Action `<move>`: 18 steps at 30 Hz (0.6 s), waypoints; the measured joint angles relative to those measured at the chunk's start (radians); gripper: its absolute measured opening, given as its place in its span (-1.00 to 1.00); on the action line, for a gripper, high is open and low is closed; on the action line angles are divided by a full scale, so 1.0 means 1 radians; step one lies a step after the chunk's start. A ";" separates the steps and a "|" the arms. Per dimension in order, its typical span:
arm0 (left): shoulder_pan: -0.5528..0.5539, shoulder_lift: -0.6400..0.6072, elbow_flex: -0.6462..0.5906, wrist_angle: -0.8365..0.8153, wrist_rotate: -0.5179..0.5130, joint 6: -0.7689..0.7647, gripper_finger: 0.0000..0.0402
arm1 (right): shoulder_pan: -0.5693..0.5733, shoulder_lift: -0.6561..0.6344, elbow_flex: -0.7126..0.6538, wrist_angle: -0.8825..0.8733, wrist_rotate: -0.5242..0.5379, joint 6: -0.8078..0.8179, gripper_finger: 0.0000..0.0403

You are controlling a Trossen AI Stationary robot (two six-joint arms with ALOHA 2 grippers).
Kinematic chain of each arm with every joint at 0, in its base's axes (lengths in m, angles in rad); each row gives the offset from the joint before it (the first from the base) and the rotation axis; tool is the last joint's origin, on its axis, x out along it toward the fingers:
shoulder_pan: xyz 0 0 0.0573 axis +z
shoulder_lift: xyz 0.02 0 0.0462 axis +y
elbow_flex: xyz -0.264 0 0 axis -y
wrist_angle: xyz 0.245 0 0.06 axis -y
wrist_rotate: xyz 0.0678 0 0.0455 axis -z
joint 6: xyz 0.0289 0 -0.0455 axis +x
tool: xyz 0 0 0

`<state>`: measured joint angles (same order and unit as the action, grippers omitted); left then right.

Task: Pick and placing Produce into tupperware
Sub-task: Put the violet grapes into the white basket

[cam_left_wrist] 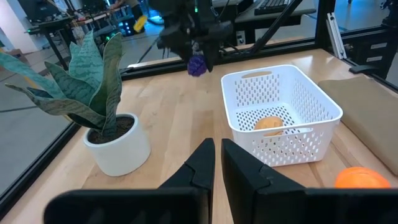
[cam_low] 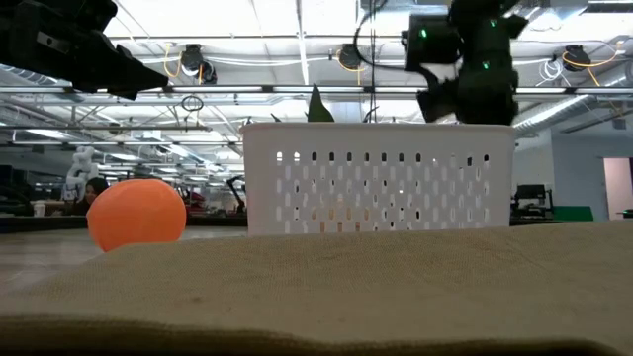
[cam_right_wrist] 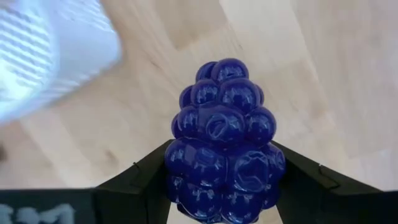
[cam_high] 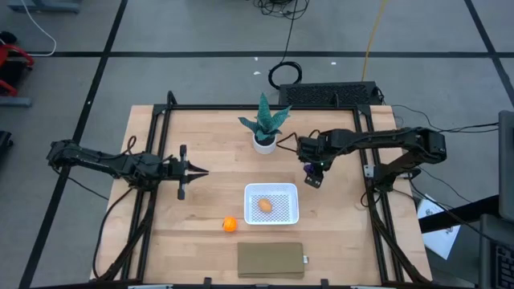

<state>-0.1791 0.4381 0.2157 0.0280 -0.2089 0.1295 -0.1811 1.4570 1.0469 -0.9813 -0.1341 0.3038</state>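
Tan oval [cam_high: 266, 205] lies in the tupperware [cam_high: 288, 191]. Right gripper [cam_high: 310, 172] pinches the purple lump [cam_left_wrist: 197, 65] just beyond its far-right corner; orange ball [cam_high: 230, 225] waits. Left gripper [cam_high: 201, 170], fingers together, idles near the left edge.

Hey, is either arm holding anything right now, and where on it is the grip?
The right end effector holds the purple grape cluster by its lower sides. The left end effector holds nothing.

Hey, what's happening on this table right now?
The right claw holds the purple piece up in the air, just beyond the basket's far right corner. The tan piece already lies inside the basket. The orange ball sits on the table left of it. The left claw waits shut at the left.
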 joint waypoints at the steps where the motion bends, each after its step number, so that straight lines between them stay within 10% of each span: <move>1: 0.000 0.000 0.000 0.000 0.000 0.000 -0.84 | 0.007 0.000 0.026 -0.013 0.000 -0.002 0.04; 18: 0.000 0.000 0.000 0.000 0.000 -0.003 -0.84 | 0.059 0.000 0.393 -0.309 0.008 0.005 0.04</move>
<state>-0.1791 0.4385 0.2157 0.0277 -0.2089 0.1268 -0.1223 1.4570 1.4400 -1.2901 -0.1262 0.3088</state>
